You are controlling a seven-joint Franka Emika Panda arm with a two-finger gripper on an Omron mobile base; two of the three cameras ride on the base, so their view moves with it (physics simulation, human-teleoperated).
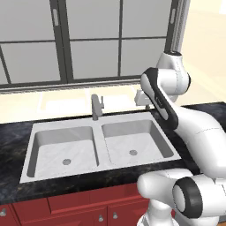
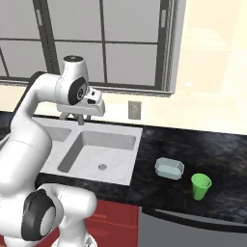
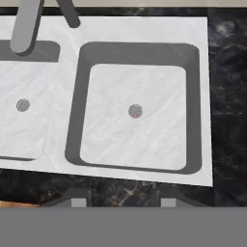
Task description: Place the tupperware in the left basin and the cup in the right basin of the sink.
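One translucent pale blue plastic tupperware [image 2: 169, 168] and one bright green tapered cup [image 2: 200, 186] stand near each other on the black marbled worktop [image 2: 212, 149], lower right of the right base view. Two grey marbled basins [image 1: 66, 150] [image 1: 132, 142] flank one divider. The claw [image 3: 123, 201] is spread, tips in view.

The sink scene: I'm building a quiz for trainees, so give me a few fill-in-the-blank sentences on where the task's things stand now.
1. The tupperware and the cup both stand on the dark ____ right of the sink.
2. The colour of the cup is ____.
3. The left basin and the right basin each hold nothing but a round ____.

Missing words: counter; green; drain
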